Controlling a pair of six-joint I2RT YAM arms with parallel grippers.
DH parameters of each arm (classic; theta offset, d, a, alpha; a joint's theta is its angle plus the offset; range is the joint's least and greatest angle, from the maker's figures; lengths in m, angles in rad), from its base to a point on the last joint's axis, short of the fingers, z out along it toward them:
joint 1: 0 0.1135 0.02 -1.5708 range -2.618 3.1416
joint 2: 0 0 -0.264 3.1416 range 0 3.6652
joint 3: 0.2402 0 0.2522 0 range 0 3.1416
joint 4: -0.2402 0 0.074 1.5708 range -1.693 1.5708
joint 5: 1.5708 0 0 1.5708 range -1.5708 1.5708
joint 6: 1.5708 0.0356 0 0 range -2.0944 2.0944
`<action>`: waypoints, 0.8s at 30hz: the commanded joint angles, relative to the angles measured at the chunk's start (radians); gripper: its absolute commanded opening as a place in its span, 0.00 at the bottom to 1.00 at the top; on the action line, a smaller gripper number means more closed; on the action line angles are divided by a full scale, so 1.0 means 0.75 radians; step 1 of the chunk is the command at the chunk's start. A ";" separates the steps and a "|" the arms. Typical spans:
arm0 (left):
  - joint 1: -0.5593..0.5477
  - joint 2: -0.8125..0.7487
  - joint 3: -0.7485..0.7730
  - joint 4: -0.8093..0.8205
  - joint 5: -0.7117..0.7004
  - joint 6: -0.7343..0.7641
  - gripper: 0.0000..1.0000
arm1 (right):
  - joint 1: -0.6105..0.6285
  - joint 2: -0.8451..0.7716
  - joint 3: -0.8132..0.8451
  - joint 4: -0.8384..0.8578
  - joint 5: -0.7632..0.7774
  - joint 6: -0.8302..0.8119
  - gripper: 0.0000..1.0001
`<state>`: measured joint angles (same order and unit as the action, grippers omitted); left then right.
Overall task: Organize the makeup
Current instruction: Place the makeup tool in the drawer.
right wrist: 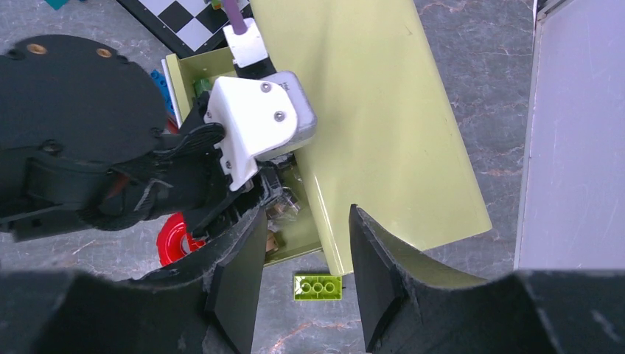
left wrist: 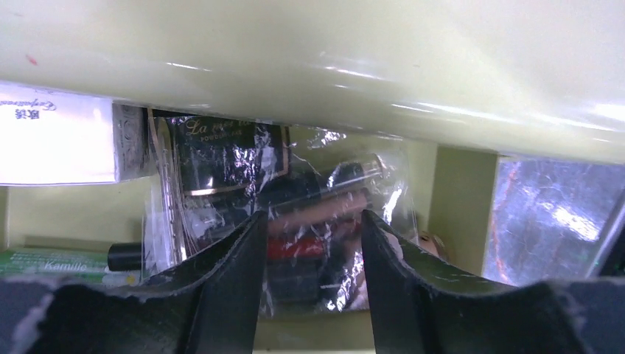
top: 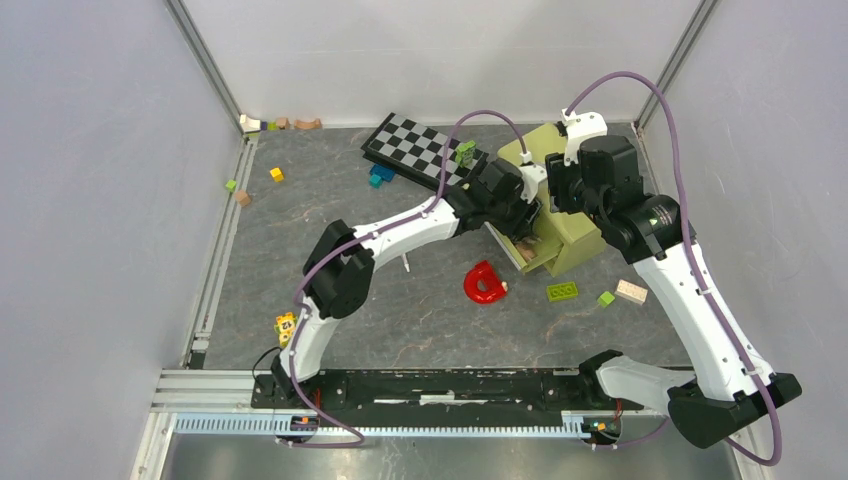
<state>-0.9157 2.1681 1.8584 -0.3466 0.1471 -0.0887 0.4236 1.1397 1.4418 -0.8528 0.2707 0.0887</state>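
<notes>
The left fingers [left wrist: 247, 251] stand open inside the drawer [left wrist: 66, 214] of the green box [top: 578, 238] at the table's 2 o'clock. A crinkly plastic packet of makeup [left wrist: 317, 199] lies just ahead between them, ungripped. The right fingers [right wrist: 376, 251], also open, hover over the box's corner. Closing now might pinch only film, so the packet could slip or snag under the box's lip. The table [top: 400, 320] is grey and marbled, walled by pale panels [top: 100, 200].

"Kamille" on green box [left wrist: 46, 262], "La…" on packet [left wrist: 221, 158]
</notes>
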 commanded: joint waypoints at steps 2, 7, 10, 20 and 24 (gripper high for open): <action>0.004 -0.212 -0.041 0.102 0.062 -0.033 0.58 | 0.003 -0.026 0.004 0.034 0.009 0.004 0.51; 0.004 -0.334 -0.087 0.113 -0.007 -0.063 0.60 | 0.003 -0.024 0.004 0.043 0.012 0.003 0.51; 0.009 -0.433 -0.195 0.107 -0.184 -0.133 0.62 | 0.004 -0.026 -0.001 0.048 0.014 0.001 0.51; 0.178 -0.794 -0.749 -0.100 -0.874 -0.666 0.78 | 0.003 -0.033 -0.024 0.070 0.010 -0.014 0.52; 0.296 -0.812 -0.913 -0.144 -0.837 -0.812 0.80 | 0.003 -0.030 -0.027 0.078 -0.004 -0.013 0.51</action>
<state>-0.7681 1.5894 1.2667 -0.3817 -0.3920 -0.4896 0.4236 1.1358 1.4250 -0.8356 0.2699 0.0879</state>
